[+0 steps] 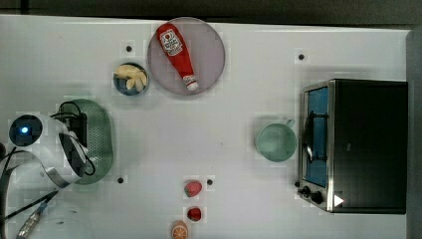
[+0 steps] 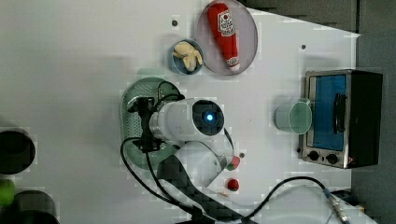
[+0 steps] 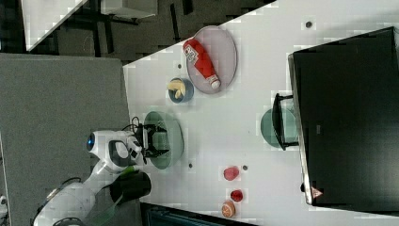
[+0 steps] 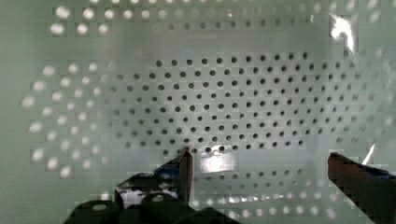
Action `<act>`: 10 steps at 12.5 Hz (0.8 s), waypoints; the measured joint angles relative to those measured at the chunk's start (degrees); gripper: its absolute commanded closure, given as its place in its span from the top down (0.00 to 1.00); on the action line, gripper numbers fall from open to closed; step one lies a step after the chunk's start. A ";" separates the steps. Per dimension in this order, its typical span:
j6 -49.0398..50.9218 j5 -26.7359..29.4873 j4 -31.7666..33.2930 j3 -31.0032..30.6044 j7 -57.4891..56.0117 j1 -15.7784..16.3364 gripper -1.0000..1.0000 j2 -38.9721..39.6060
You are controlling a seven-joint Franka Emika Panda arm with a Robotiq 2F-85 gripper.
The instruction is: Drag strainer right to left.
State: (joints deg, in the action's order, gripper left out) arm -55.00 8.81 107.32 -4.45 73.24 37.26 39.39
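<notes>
The end effector [image 3: 154,140] hangs over the strainer [image 1: 98,142], its fingers [image 4: 186,170] spread inside the bowl. To the top view's right of the end effector, a little upward, a small bowl [image 1: 131,78] sits beside a plate [image 1: 209,55] carrying a bottle [image 1: 176,52]. Far to the top view's right stand a cup [image 1: 275,142] and a toaster oven [image 1: 366,145] on the desk [image 1: 219,134].

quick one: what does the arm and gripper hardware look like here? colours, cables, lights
White, rounded arm with dark joint sections and a round black cap with a glowing blue light. Black cables loop loose beside the wrist. The gripper is black, with dark fingers showing blue at the tips in the wrist view.
</notes>
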 measured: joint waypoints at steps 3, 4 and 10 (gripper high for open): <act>9.26 -0.75 2.01 3.33 -9.51 0.39 1.00 -6.74; 11.83 -0.50 2.97 5.70 -13.54 0.76 1.00 -10.32; 25.74 -0.92 0.00 24.80 -37.80 0.56 1.00 -35.34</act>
State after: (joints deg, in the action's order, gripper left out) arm -29.26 7.89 107.32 20.35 35.45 37.82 4.05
